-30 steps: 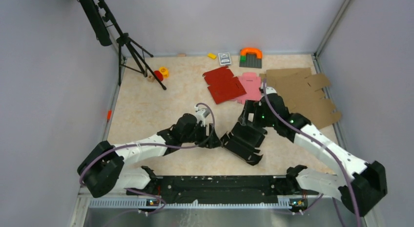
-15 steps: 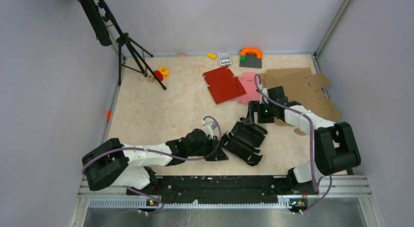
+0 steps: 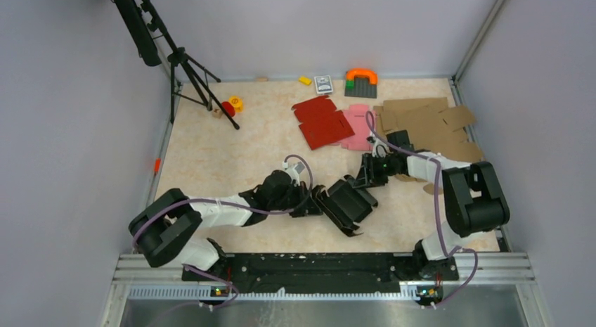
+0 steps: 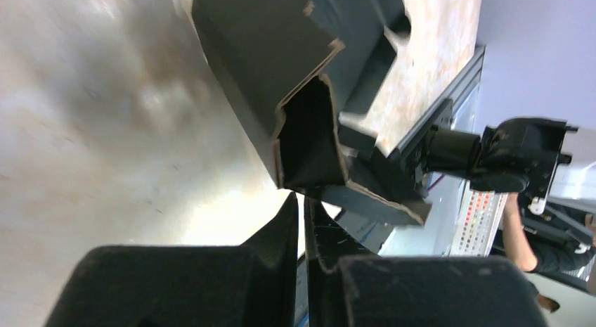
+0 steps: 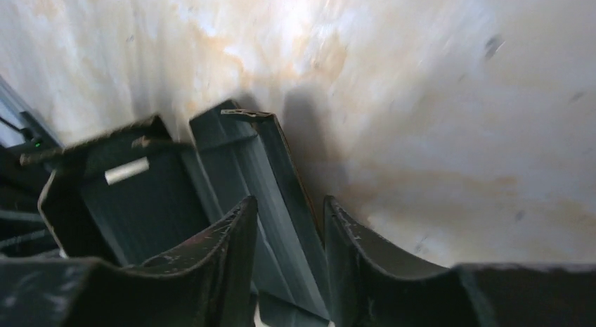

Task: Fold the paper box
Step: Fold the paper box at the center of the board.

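Observation:
The black paper box (image 3: pixel 346 204) lies partly folded at the table's near middle, with some walls raised. My left gripper (image 3: pixel 314 202) meets its left edge. In the left wrist view that gripper (image 4: pixel 301 200) is shut, and the box (image 4: pixel 267 53) rises just beyond the tips. My right gripper (image 3: pixel 365 176) is at the box's far right corner. In the right wrist view its jaws (image 5: pixel 289 204) stand apart astride an upright wall of the box (image 5: pixel 140 200).
A red blank (image 3: pixel 321 122), a pink blank (image 3: pixel 360 124) and brown cardboard sheets (image 3: pixel 432 123) lie at the back right. Small toys (image 3: pixel 360 81) line the back wall, and a tripod (image 3: pixel 190 74) stands at the back left. The black rail (image 3: pixel 309 267) runs along the near edge.
The left gripper has closed at the box's left edge. The right gripper came down to the box's far edge and narrowed. The box shifted slightly and stands more folded.

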Controlling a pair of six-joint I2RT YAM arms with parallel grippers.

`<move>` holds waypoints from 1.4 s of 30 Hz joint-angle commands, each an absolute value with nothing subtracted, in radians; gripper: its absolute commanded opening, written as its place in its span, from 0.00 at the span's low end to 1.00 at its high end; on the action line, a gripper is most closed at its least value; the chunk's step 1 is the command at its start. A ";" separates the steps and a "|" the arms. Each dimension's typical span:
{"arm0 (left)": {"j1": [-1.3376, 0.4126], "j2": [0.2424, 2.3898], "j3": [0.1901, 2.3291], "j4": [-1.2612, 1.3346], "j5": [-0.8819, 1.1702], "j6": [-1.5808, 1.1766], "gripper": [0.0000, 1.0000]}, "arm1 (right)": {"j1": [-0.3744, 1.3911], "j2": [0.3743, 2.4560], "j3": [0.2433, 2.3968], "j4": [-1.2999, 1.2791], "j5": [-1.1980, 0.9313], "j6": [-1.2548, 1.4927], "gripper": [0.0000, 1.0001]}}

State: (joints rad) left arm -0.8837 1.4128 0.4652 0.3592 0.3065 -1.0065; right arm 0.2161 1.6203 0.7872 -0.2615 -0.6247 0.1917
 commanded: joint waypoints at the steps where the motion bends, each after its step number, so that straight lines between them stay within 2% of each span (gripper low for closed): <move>1: -0.804 1.447 0.512 0.383 0.422 -0.931 0.06 | 0.260 1.479 0.766 -0.299 -0.667 0.216 0.34; 3: -0.787 1.466 0.526 0.357 0.442 -0.900 0.07 | 0.297 1.425 0.774 -0.327 -0.646 0.227 0.31; 5: -0.778 1.474 0.527 0.351 0.453 -0.885 0.07 | 0.329 1.375 0.781 -0.356 -0.609 0.238 0.24; 10: -0.758 1.439 0.510 0.317 0.452 -0.862 0.11 | 0.369 1.273 0.804 -0.431 -0.489 0.268 0.00; 16: -0.707 1.293 0.413 0.296 0.408 -0.857 0.24 | 0.399 1.189 0.871 -0.548 -0.298 0.318 0.00; 22: -0.689 1.312 0.392 0.307 0.414 -0.850 0.31 | 0.511 1.213 0.925 -0.638 -0.126 0.356 0.00; 26: -0.681 1.355 0.426 0.287 0.402 -0.844 0.40 | 0.571 1.216 0.950 -0.648 -0.075 0.387 0.00; 29: -0.681 1.376 0.458 0.257 0.384 -0.831 0.44 | 0.617 1.234 0.970 -0.660 -0.046 0.399 0.07; 35: -0.681 1.405 0.511 0.212 0.368 -0.802 0.29 | 0.627 1.248 0.941 -0.598 -0.139 0.413 0.24; 39: -0.681 1.424 0.532 0.205 0.371 -0.785 0.12 | 0.627 1.246 0.903 -0.539 -0.226 0.438 0.32; 42: -0.681 1.430 0.546 0.179 0.357 -0.775 0.05 | 0.627 1.244 0.879 -0.519 -0.251 0.450 0.37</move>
